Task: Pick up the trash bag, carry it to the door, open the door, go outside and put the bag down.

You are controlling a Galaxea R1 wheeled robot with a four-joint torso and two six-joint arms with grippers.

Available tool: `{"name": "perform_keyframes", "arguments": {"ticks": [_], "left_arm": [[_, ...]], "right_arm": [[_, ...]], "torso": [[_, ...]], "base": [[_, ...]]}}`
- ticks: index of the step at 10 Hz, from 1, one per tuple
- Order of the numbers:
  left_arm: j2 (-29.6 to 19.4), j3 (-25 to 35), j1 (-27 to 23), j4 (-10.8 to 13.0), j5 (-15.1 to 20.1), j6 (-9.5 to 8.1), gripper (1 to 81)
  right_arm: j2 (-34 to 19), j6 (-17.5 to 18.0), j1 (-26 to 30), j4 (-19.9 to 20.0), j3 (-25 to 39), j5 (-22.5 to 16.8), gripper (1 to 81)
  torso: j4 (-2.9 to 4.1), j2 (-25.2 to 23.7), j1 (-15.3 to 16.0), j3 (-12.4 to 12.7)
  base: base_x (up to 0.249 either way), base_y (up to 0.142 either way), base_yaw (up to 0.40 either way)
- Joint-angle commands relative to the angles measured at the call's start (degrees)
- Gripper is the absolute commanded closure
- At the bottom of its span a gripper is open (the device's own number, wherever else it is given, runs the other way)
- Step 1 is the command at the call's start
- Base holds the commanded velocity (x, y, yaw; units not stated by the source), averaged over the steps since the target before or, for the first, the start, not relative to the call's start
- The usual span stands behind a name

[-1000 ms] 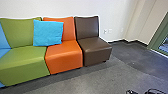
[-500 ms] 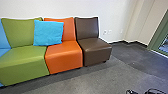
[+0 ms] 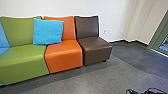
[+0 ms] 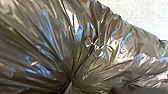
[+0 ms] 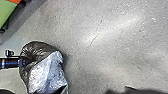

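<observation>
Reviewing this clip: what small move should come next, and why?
Probably a slight turn to the robot's right, bag kept steady: the green frame stands at the head view's right edge, while the right wrist view shows the trash bag gathered at the left gripper.

No readable text (labels and signs included).

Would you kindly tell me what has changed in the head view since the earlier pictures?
Nothing in the room has visibly moved; the picture shifted slightly, with the camera. The blue cushion still leans across the green seat and orange seat, the brown seat beside them.
</observation>
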Motion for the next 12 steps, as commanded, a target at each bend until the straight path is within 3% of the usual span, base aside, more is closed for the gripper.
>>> {"name": "perform_keyframes", "arguments": {"ticks": [1,6,8,12], "left_arm": [[-0.06,-0.11,-3.2,-0.34,5.38,-0.16,1.0],[1.52,-3.26,-0.65,-0.43,4.85,-0.16,1.0],[3.89,-6.25,1.73,-0.34,1.68,-0.16,1.0],[6.18,-8.55,3.57,-0.43,1.51,-0.25,1.0]], "right_arm": [[-2.24,0.2,7.04,1.55,1.39,-2.81,1.0],[-2.24,0.28,6.69,1.55,1.83,-2.81,1.0],[-2.24,0.28,6.34,1.55,1.83,-2.81,1.0],[-2.33,0.28,5.73,1.47,2.19,-2.72,1.0]], "torso": [[0.0,0.0,0.0,0.0],[0.0,0.0,0.0,0.0],[0.0,-0.02,0.0,0.0],[0.0,-0.04,0.0,0.02]], "base": [[0.0,0.0,0.0],[0.0,0.0,0.0],[0.0,0.0,0.0],[0.0,0.0,0.0]]}}
